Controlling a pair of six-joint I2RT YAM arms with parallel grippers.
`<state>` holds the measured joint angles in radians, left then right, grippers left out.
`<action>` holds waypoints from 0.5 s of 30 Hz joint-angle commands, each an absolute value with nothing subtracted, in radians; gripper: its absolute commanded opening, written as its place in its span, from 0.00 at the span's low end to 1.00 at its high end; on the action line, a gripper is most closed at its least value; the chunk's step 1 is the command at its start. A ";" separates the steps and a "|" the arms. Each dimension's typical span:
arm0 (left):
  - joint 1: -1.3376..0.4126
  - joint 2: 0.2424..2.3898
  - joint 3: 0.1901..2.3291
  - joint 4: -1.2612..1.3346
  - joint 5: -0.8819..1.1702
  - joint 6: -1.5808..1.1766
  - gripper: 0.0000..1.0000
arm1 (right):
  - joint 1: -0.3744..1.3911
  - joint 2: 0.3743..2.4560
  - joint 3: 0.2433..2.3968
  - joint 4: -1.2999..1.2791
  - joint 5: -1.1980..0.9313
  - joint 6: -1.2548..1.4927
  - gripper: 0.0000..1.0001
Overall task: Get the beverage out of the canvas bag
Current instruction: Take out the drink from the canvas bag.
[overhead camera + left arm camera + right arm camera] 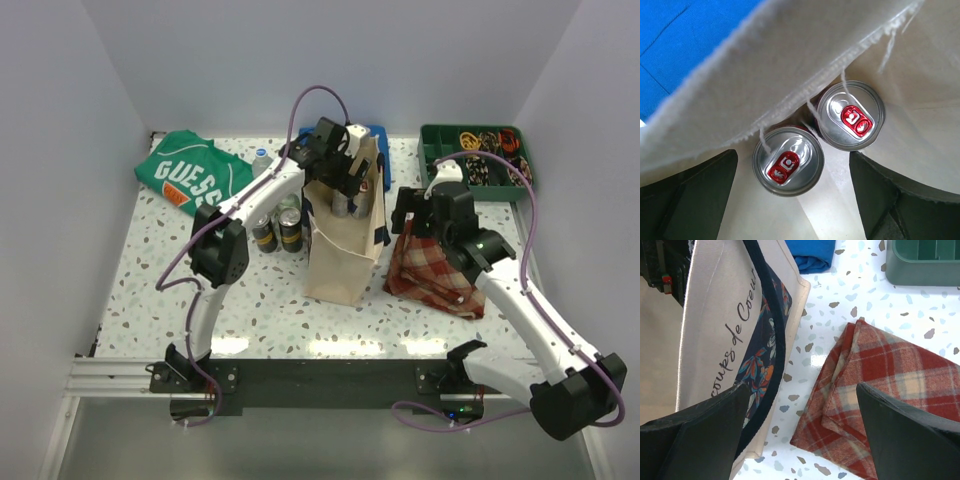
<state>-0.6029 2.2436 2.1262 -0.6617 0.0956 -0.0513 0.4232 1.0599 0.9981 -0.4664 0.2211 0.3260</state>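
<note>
Standing upright on the floor of the canvas bag [345,255], two beverage cans turn their silver lids with red tabs straight toward the left wrist camera. The nearer can [788,161] lies low in that view. The second can [851,115] is just beside it, up and to the right. They seem to touch, but a frayed hem of the bag crosses them and I cannot be sure.

Their long axis is vertical, but the left gripper [343,192] reaches down through the mouth of the bag at a slant to it. The left fingers [690,200] are wide apart and hold nothing. The nearer can sits between them and below them, while the second can is off the centre line, close to one finger.

In my judgement the coming move turns on going down so that the fingers pass on both sides of the nearer can without catching the second one or the hem.

The left arm is clearly the nearer one. The right gripper [412,222] is outside the bag, over the tabletop [150,280] between the bag's side and the red plaid cloth [440,275]. Its fingers [910,440] are also apart and empty. More cans [280,232] stand on the tabletop to the left of the bag.
</note>
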 commanded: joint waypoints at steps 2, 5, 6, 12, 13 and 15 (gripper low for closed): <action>-0.583 2.257 2.141 -0.589 0.090 -0.046 0.96 | 0.419 1.068 1.034 -0.448 0.255 0.308 0.92; -0.583 2.255 2.129 -0.578 0.095 -0.051 0.95 | 0.417 1.071 1.034 -0.446 0.253 0.307 0.92; -0.583 2.250 2.125 -0.574 0.095 -0.052 0.93 | 0.419 1.072 1.035 -0.445 0.255 0.308 0.93; -0.584 2.246 2.094 -0.574 0.077 -0.052 0.90 | 0.417 1.075 1.038 -0.445 0.252 0.307 0.93; -0.583 2.246 2.086 -0.574 0.074 -0.052 0.90 | 0.416 1.074 1.039 -0.445 0.252 0.308 0.93; -0.584 2.243 2.073 -0.575 0.064 -0.052 0.89 | 0.417 1.066 1.040 -0.446 0.261 0.314 0.93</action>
